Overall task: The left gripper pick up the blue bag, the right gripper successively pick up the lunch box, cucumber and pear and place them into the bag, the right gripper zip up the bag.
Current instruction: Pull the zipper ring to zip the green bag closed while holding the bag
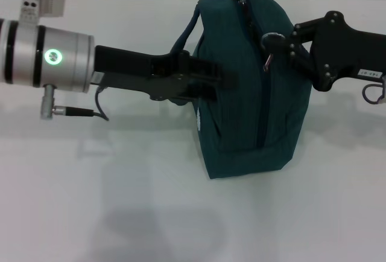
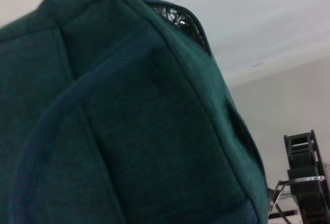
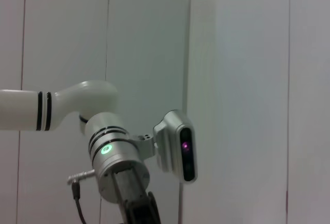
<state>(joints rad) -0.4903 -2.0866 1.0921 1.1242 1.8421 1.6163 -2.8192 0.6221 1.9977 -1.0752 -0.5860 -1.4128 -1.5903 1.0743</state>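
Teal-blue bag [image 1: 247, 87] is standing on the counter [image 1: 120, 201], the left hand [image 1: 208, 81] part open at its side while the right hand [image 1: 274, 47] is pinching the zipper pull [image 1: 268, 61].

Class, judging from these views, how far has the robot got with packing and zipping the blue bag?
Late stage. No food shows on the table, so packing looks done. The left gripper is part open at the blue bag's side. The right gripper is at the zipper pull; closing the zip remains.
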